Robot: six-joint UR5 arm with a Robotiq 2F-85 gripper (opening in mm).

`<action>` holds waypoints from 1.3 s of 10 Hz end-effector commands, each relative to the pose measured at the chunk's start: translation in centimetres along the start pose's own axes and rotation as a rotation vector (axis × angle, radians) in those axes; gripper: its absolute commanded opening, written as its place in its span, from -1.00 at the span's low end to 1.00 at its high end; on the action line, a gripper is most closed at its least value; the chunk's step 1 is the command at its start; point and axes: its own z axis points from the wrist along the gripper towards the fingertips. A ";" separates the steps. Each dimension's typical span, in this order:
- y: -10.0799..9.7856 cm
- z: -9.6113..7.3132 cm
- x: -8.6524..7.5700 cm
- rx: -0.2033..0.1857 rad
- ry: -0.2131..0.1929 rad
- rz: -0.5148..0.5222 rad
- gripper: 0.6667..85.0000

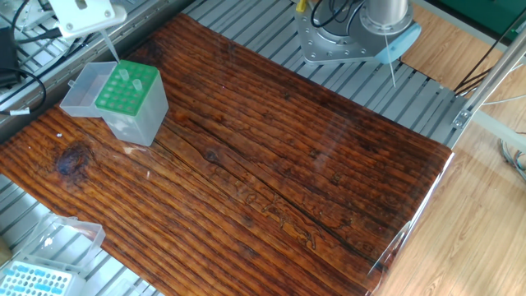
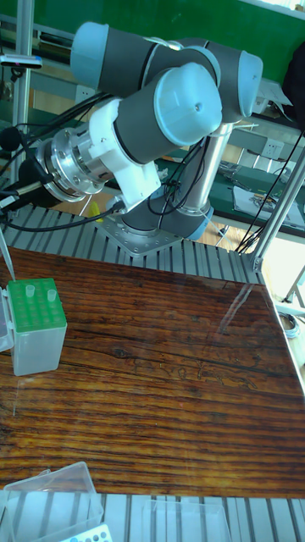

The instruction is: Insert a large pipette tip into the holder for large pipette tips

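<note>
The holder for large pipette tips (image 1: 127, 89) is a clear box with a green rack at the table's far left, its clear lid (image 1: 85, 92) hinged open beside it. Two tips stand in the rack's rear holes (image 2: 28, 292). My gripper (image 1: 100, 31), a white block at the top left, is shut on the large pipette tip (image 1: 110, 48). The tip hangs slanted, its point just above the rack's rear edge. In the tall fixed view the holder (image 2: 36, 326) shows at the left, the hanging tip (image 2: 5, 258) is a thin line at the edge, and the gripper is cut off.
A smaller box with a light blue rack (image 1: 33, 281) and its clear lid (image 1: 70, 234) sit at the front left corner. Black cables (image 1: 16, 70) run along the left rail. The arm's base (image 1: 345, 41) is bolted behind the table. The wooden top ends at the right (image 1: 427, 197).
</note>
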 end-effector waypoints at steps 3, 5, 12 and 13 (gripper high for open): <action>0.4 0.6 -0.2 -0.003 -0.012 -0.003 -0.99; 0.6 0.5 -0.5 -0.006 -0.011 0.001 -0.99; 1.0 0.6 -1.1 -0.014 -0.009 0.010 -0.99; 1.0 0.6 -1.1 -0.015 -0.007 0.011 -0.99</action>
